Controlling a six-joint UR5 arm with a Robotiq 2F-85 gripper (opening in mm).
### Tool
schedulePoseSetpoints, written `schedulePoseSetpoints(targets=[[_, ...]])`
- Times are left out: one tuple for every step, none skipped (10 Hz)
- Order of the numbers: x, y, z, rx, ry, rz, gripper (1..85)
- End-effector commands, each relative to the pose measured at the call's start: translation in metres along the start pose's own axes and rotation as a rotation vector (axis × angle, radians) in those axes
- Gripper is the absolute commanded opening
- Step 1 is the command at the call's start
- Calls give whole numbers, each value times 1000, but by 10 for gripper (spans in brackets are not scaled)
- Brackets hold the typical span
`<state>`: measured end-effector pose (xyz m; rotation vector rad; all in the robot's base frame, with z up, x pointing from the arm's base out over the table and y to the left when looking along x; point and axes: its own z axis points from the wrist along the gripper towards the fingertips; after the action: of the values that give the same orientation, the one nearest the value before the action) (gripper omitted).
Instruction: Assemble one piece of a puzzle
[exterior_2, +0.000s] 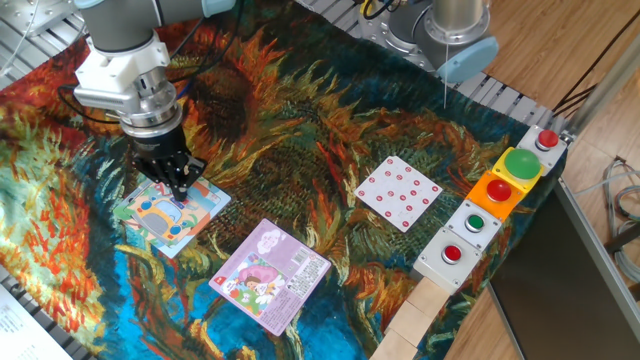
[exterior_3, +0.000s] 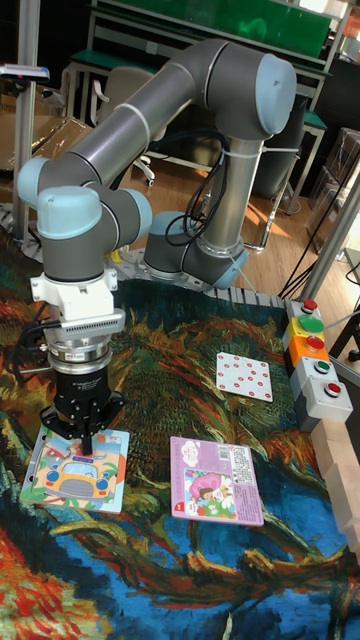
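Pale blue and green, with an orange cartoon vehicle at its middle, the puzzle (exterior_2: 170, 212) lies flat on the counter (exterior_2: 330, 120), which is covered by a cloth printed with swirling sunflowers. The board sits near the counter's front left corner in the fixed view, turned so it reads as a diamond there; in the tall fixed view it lies squarer to the frame.

Directly above the board's upper edge stands the tool (exterior_2: 182, 191), pointing down at a slight tilt. Its dark fingers are drawn close together, and the tips sit on or just over the puzzle's top portion, above the vehicle. Whether they pinch a piece, press on the board or hover slightly clear cannot be told; the tips are too small and dark. So the relation that matters is vertical: the puzzle lies straight below the tool, with no sideways gap, and any seating move would likely be a short downward push.

Just beside the puzzle, toward the right, lies a purple puzzle (exterior_2: 270, 275), apart from it. Farther right sits a dotted card (exterior_2: 398, 192), and well beyond that a row of button boxes (exterior_2: 490, 200) along the counter's edge.
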<state>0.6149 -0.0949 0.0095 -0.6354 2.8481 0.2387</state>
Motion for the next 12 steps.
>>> schedulePoseSetpoints(targets=[[-6,-4,-2,2,-11,-8,13],[-6,-4,-2,2,-9,-10,13],[-6,-4,-2,0,-10,-9,13],[-5,-5,-2,2,-9,-10,13],[-5,-4,-2,0,-10,-11,13],[-4,-4,-1,-1,-11,-11,13],[-4,-3,-2,-4,-12,-12,13],[-6,-3,-2,-4,-18,-16,13],[-8,-3,-2,-6,-25,-18,13],[-11,-2,-1,-10,-34,-18,13],[-12,-2,0,-10,-36,-18,13],[-13,-3,0,-8,-37,-18,13]])
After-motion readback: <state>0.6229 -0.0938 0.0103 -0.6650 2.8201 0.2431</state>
